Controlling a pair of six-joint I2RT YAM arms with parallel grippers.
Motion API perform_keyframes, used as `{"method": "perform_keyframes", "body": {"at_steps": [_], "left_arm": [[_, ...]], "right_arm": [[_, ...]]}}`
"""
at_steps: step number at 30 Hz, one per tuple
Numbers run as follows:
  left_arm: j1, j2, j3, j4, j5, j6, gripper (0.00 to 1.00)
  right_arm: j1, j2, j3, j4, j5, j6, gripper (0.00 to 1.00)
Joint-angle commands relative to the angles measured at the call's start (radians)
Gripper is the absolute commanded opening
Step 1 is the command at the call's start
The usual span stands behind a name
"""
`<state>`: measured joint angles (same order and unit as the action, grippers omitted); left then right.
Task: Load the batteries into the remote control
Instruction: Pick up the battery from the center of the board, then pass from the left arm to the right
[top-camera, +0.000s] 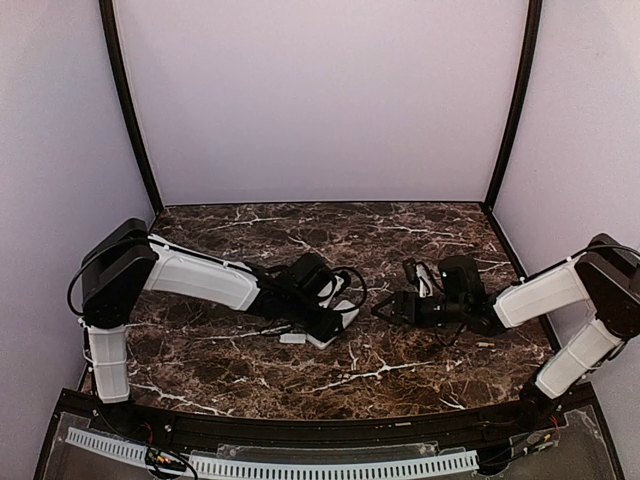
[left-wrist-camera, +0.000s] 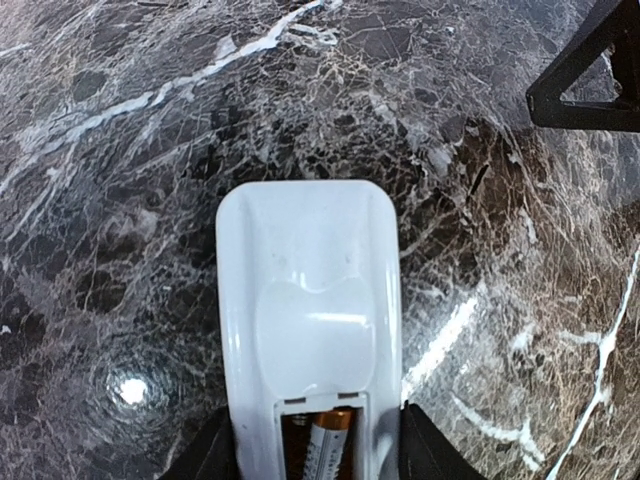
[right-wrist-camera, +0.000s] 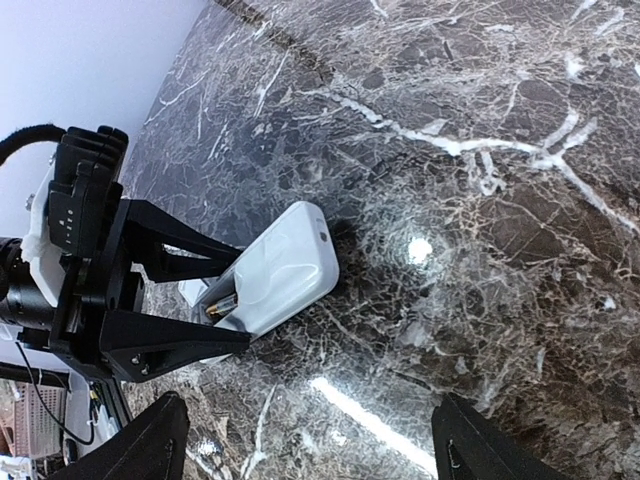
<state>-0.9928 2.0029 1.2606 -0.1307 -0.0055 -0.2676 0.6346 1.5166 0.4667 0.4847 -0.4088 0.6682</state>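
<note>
1. Dark brown marble with white veins makes the top of the table (top-camera: 400, 240). The two arms are fixed at its near edge.
2. A small flat white cover (top-camera: 292, 338) lies on the marble close to the left arm. It is just beside the remote control, on the left side.
3. The remote control (left-wrist-camera: 310, 320) is a little left of the middle of the table. Its plain back is up and its rounded end points away from the left wrist.
4. The left pincer (top-camera: 330, 312) is pinching the remote control. Its black fingers (left-wrist-camera: 212, 458) press on the two long sides at the compartment end.
5. The compartment is uncovered. One battery (left-wrist-camera: 325, 438) with a copper-coloured end lies inside, along the length of the remote control. I cannot tell if a second one is next to it.
6. The right pincer (right-wrist-camera: 320, 440) is spread wide, with nothing between its fingers. It is to the right of the remote control, apart from it and turned towards it.
7. Pale walls (top-camera: 320, 100) close the far side.
</note>
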Motion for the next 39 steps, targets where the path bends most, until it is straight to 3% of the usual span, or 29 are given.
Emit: {"method": "perform_keyframes", "body": {"at_steps": [1, 8, 17, 25, 29, 33, 34, 36, 39], "left_arm": [[0.007, -0.103, -0.103, 0.168, -0.003, -0.022, 0.35], [0.008, -0.182, -0.237, 0.403, 0.052, -0.028, 0.33], [0.006, -0.230, -0.338, 0.579, 0.078, -0.016, 0.31], [0.005, -0.232, -0.371, 0.665, 0.092, 0.002, 0.31], [0.005, -0.234, -0.394, 0.711, 0.093, 0.007, 0.31], [0.007, -0.246, -0.414, 0.706, 0.086, 0.010, 0.54], [0.008, -0.256, -0.426, 0.702, 0.084, 0.006, 0.64], [0.016, -0.283, -0.449, 0.691, 0.085, 0.006, 0.75], [0.033, -0.331, -0.487, 0.677, 0.080, 0.004, 0.82]], "right_arm": [[-0.001, 0.020, 0.032, 0.057, -0.039, 0.020, 0.83], [0.008, 0.101, 0.084, 0.186, -0.118, 0.097, 0.81], [0.046, 0.217, 0.193, 0.262, -0.173, 0.160, 0.67], [0.076, 0.266, 0.250, 0.278, -0.181, 0.179, 0.45], [0.082, 0.282, 0.264, 0.278, -0.186, 0.175, 0.24], [0.084, 0.251, 0.290, 0.187, -0.158, 0.094, 0.05], [0.086, 0.235, 0.300, 0.148, -0.144, 0.062, 0.03], [0.092, 0.200, 0.325, 0.057, -0.107, -0.019, 0.00], [0.118, 0.146, 0.369, -0.087, -0.013, -0.182, 0.00]]}}
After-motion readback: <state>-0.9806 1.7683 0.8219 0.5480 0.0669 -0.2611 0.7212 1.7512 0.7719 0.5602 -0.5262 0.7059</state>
